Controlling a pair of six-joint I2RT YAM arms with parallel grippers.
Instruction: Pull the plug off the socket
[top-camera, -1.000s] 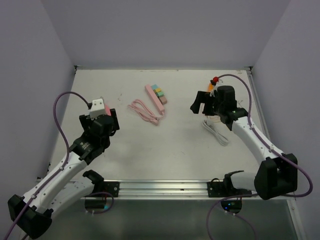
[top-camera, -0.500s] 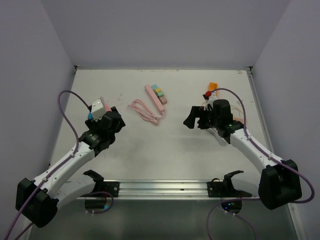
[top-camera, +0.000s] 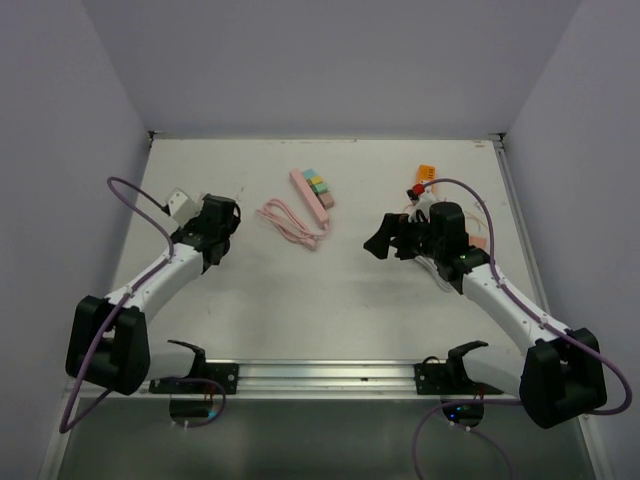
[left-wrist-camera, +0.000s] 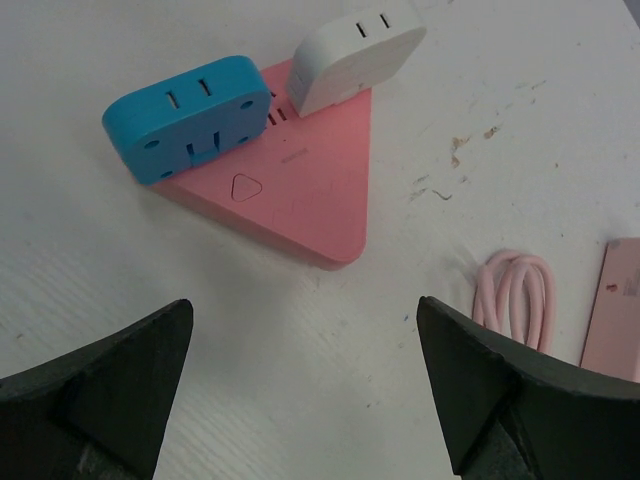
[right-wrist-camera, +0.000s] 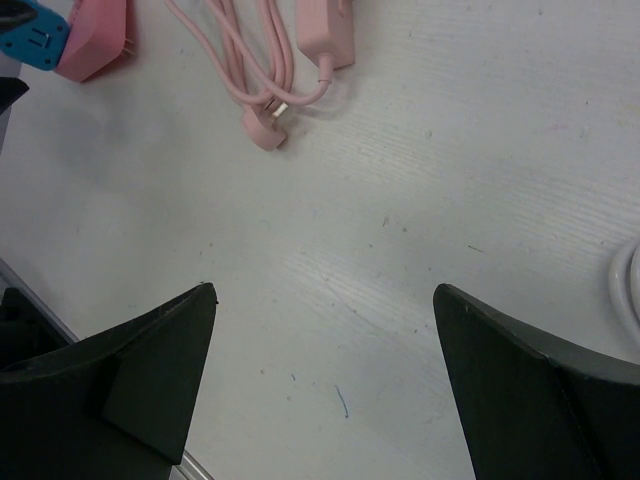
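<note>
A pink triangular socket (left-wrist-camera: 300, 190) lies flat on the table with a blue plug (left-wrist-camera: 190, 115) and a white plug (left-wrist-camera: 355, 50) seated in it. From above, only its white corner (top-camera: 180, 203) shows, just left of my left gripper (top-camera: 215, 215). In the left wrist view the left gripper (left-wrist-camera: 305, 370) is open, a short way back from the socket, with bare table between its fingers (left-wrist-camera: 110, 380). My right gripper (top-camera: 385, 237) is open over the middle right of the table and holds nothing. The right wrist view catches the socket (right-wrist-camera: 95, 40) far off.
A pink power strip (top-camera: 312, 190) with coloured blocks on it lies at the back centre, and its coiled pink cable (top-camera: 290, 222) is beside it. A white cable (top-camera: 430, 262) lies under the right arm. An orange piece (top-camera: 426, 172) sits at the back right.
The left arm has stretched out low toward the back left, and its gripper now sits right of the socket. The right gripper dropped and came nearer, then held still.
</note>
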